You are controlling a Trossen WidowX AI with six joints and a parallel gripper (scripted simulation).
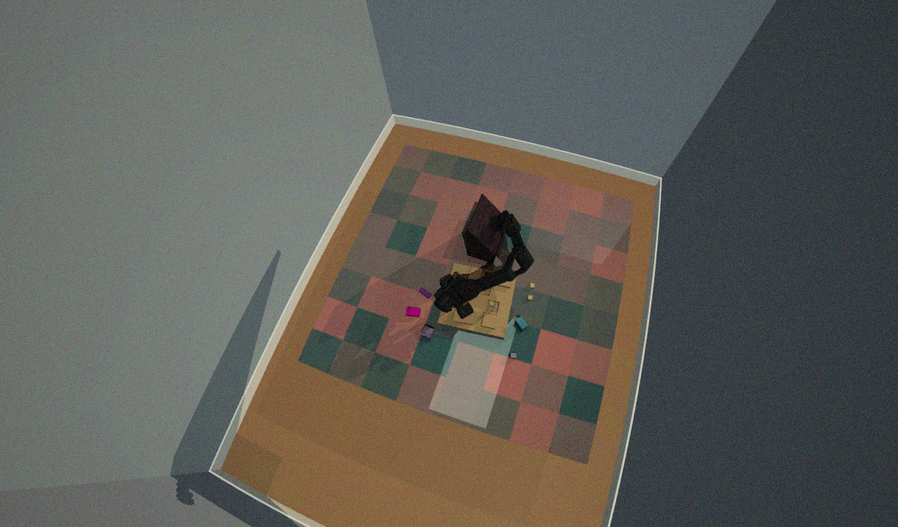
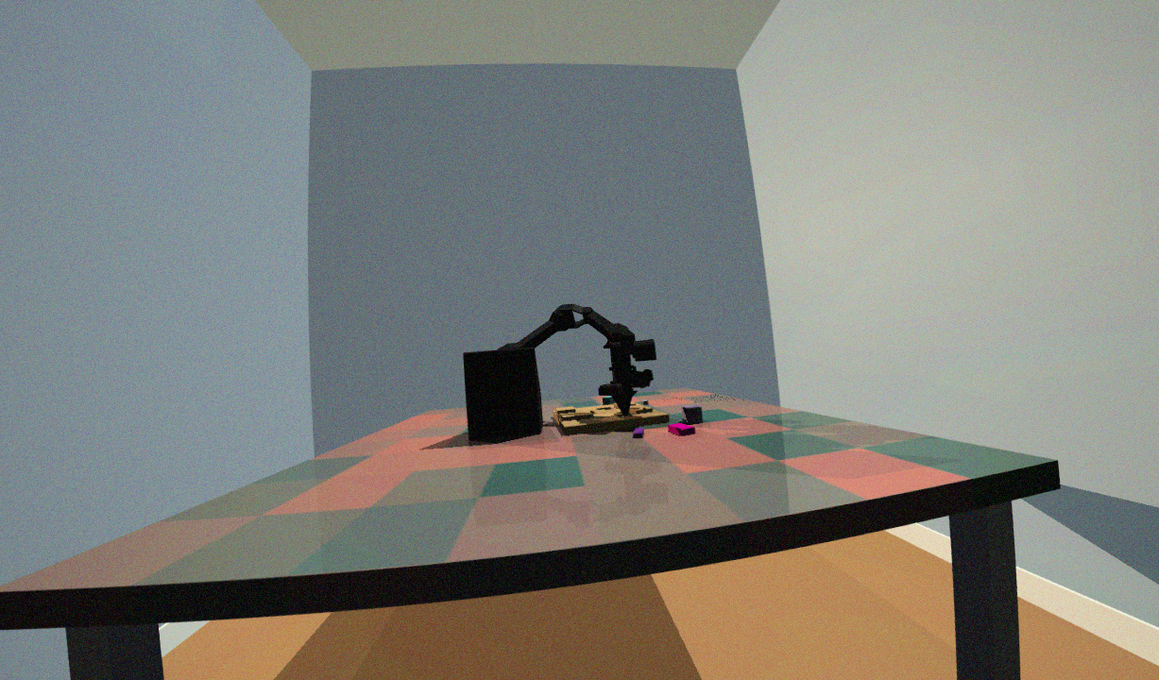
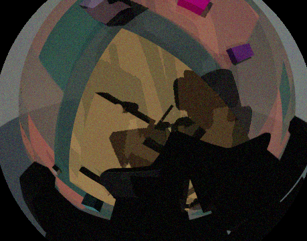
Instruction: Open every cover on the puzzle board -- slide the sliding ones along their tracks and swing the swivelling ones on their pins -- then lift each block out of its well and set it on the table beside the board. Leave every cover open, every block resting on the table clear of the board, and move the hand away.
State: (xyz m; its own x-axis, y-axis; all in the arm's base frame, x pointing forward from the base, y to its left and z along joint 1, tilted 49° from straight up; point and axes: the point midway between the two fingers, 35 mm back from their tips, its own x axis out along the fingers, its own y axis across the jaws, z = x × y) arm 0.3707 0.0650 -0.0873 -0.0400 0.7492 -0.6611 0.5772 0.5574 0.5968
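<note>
The wooden puzzle board (image 1: 505,313) (image 2: 585,428) (image 3: 126,41) lies under my arm. My gripper (image 2: 624,412) (image 3: 174,135) is shut and empty, its tips down at the board's top. Beside the board lie a purple block (image 1: 424,293) (image 2: 638,433) (image 3: 241,53), a magenta block (image 1: 413,312) (image 2: 680,429) (image 3: 194,5), a grey-purple block (image 1: 427,332) (image 2: 691,414), a teal block (image 1: 520,322) and a small grey block (image 1: 513,356). Two tiny yellow blocks (image 1: 531,285) (image 1: 529,297) lie on the opposite side from the magenta one. Arm and shadows hide several covers; their states are unclear.
The black arm base (image 1: 483,229) (image 2: 502,396) stands beside the board. The arm reaches over the board in the top view. The patchwork table top (image 1: 556,347) (image 2: 532,476) has a dark front edge in the exterior view.
</note>
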